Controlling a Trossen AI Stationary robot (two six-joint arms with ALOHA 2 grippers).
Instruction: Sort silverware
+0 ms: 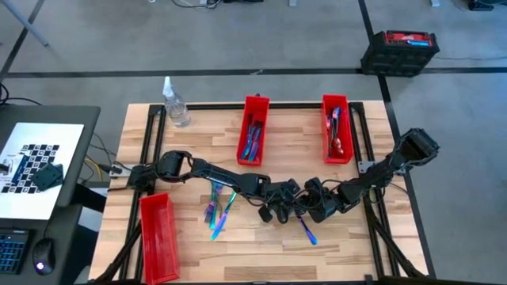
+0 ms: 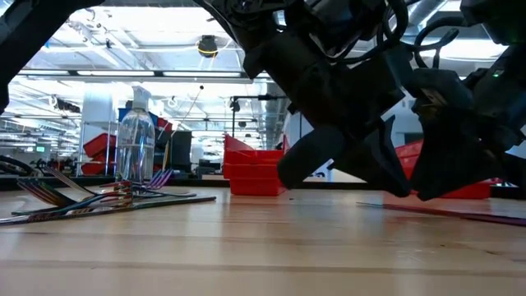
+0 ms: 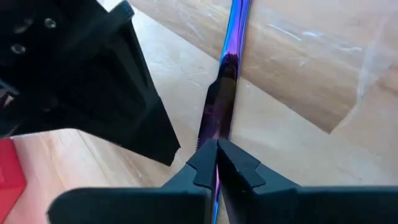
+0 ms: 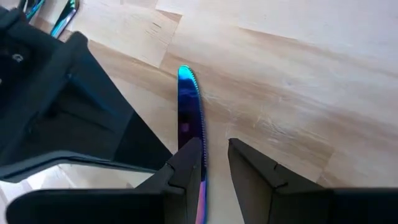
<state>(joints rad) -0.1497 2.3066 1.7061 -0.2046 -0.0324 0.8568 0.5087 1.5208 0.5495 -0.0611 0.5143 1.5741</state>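
high view: wooden table (image 1: 198, 142) seen from straight above. left gripper (image 1: 279, 207) and right gripper (image 1: 317, 207) close together toward 5 o'clock of the table's middle, facing each other. one iridescent knife (image 1: 307, 231) flat on the wood just below them, slanting toward 5 o'clock. loose silverware (image 1: 218, 207) in a small heap at about 7 o'clock, near the left arm's forearm. centre bin (image 1: 255, 111) at 12 o'clock and right bin (image 1: 336, 107) at 1 o'clock, both red, both holding blue and purple pieces. third red bin (image 1: 158, 237) at 8 o'clock by the table's near-left corner. spray bottle (image 1: 176, 107) upright at 11 o'clock.

low view: loose silverware (image 2: 90, 197) lying on the wood at 9 o'clock, fork tines fanned out, with the spray bottle (image 2: 134, 144) standing behind it. red bins stacked in view at mid-distance. two dark gripper bodies low over the table from 12 to 3 o'clock; cannot tell here which is which. thin purple strip of the knife (image 2: 460, 212) flat on the board at 3 o'clock.

left wrist view: left gripper (image 3: 217, 144) with its fingers (image 3: 239, 168) pressed together, just above the knife (image 3: 231, 56) at its serrated part; handle running away across the wood. dark bulk of the other arm close alongside.

right wrist view: right gripper (image 4: 216, 146) with its fingers (image 4: 255, 162) parted, bare wood showing in the gap. knife (image 4: 188, 106) lying on the table, rounded blue tip pointing away, the blade passing against the inner side of one finger, not squeezed.
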